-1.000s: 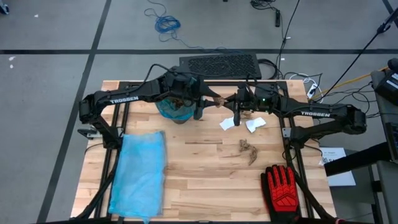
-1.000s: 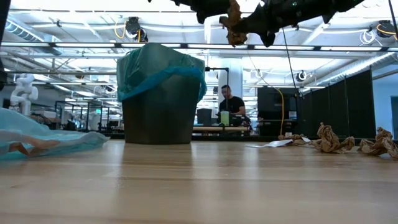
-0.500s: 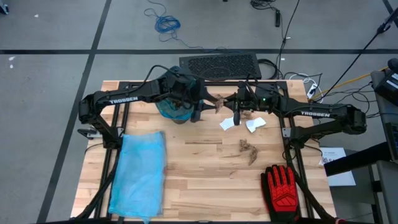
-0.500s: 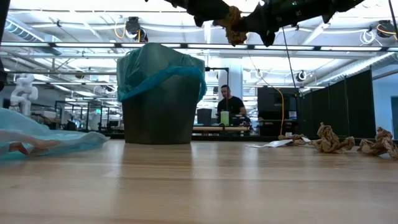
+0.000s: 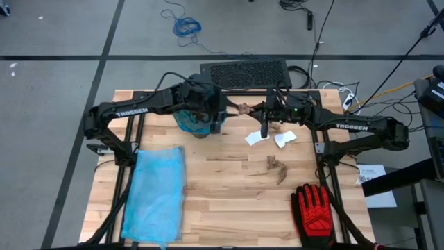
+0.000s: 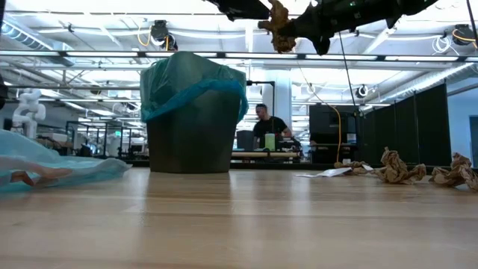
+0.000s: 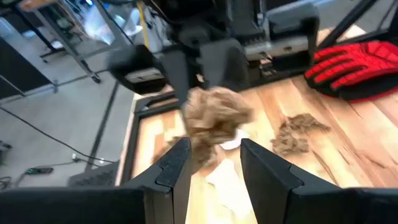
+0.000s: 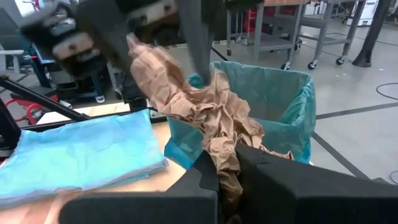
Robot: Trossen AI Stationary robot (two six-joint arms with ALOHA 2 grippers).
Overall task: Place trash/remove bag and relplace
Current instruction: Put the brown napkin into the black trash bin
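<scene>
Brown crumpled paper scrap [image 5: 243,108]: pinched in my right gripper [image 5: 248,109], fingers clenched on it, held high above the table just beside the bin [image 5: 196,123]. It shows best in my right wrist view [image 8: 205,112], bunched between my fingers with the bin's teal liner [image 8: 280,99] behind it.

Left gripper [image 5: 219,118]: fingers apart, grasping nothing. It reaches toward the scrap, but for now the scrap hangs from my right gripper alone.

Meaning, as I judge it: a hand-over is under way, and the drop into the bin falls to my left arm.

Trash not yet binned: two white pieces [image 5: 252,138] and brown scraps [image 5: 276,167] on the wooden table [image 5: 229,208].

Spare blue bag [image 5: 154,196]: flat at the table's left.

Red-and-black glove [image 5: 316,212]: front right, not trash.
</scene>
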